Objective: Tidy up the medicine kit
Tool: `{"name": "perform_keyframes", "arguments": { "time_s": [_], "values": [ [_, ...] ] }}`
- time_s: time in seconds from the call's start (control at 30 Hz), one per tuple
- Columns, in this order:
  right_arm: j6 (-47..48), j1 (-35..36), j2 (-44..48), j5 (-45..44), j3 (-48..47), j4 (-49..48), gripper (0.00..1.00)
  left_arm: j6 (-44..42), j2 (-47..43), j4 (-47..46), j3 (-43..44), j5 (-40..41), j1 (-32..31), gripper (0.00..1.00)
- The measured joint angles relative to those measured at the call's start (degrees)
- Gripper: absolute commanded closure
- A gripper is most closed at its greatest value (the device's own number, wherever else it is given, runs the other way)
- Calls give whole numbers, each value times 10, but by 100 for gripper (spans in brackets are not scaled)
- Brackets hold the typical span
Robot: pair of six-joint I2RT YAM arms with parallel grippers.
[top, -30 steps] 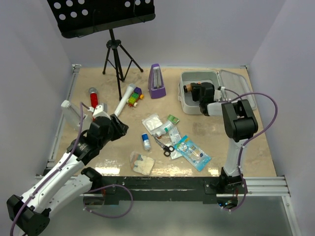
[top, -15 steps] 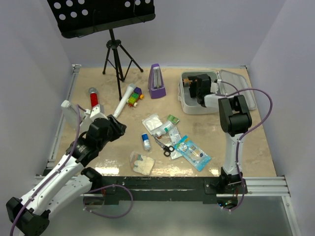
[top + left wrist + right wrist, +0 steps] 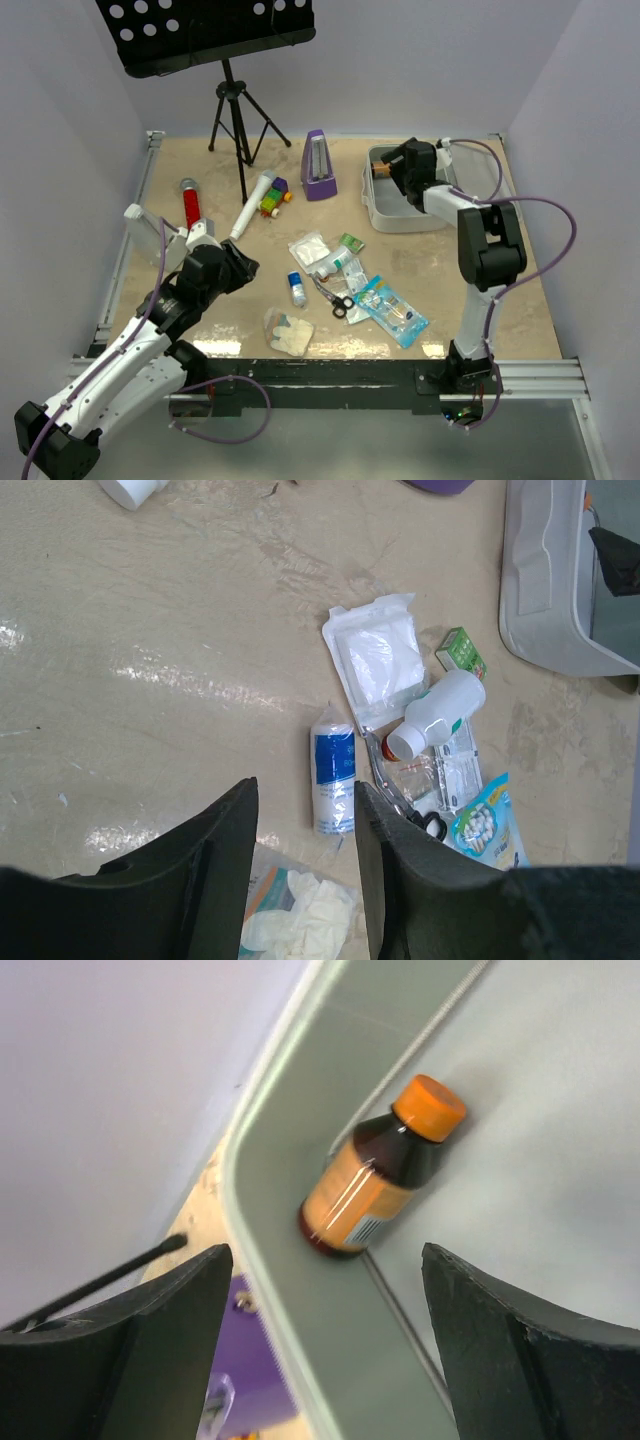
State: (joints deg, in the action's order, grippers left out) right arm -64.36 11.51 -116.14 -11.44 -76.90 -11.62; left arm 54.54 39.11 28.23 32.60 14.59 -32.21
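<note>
The white rounded-square medicine kit (image 3: 390, 213) sat open at the far right of the table. In it I saw one thing only: a brown glass bottle with an orange cap (image 3: 375, 1175), lying on its side against the wall. My right gripper (image 3: 322, 1260) hung over it with its fingers spread wide and nothing between them. My left gripper (image 3: 303, 800) hovered half open and empty. Beneath it on the table lay one blue-and-white roll (image 3: 333, 780), one white gauze packet (image 3: 378, 660), one small green box (image 3: 462, 651) and one white plastic bottle (image 3: 440, 712).
</note>
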Motion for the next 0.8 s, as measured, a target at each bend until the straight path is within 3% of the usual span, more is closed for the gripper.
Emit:
{"name": "perform_keyframes", "arguments": {
  "time_s": [0.23, 0.4, 0.53, 0.8],
  "values": [
    [144, 31, 163, -22, 52, 0, 18, 4, -30, 3, 0, -1, 0, 50],
    [301, 163, 256, -30, 52, -7, 21, 5, -56, 22, 3, 24, 0, 50],
    [387, 261, 265, -27, 58, 19, 22, 3, -58, 41, 22, 38, 0, 50],
    [401, 294, 281, -89, 204, 123, 20, -11, -92, 37, 10, 14, 0, 51]
  ]
}}
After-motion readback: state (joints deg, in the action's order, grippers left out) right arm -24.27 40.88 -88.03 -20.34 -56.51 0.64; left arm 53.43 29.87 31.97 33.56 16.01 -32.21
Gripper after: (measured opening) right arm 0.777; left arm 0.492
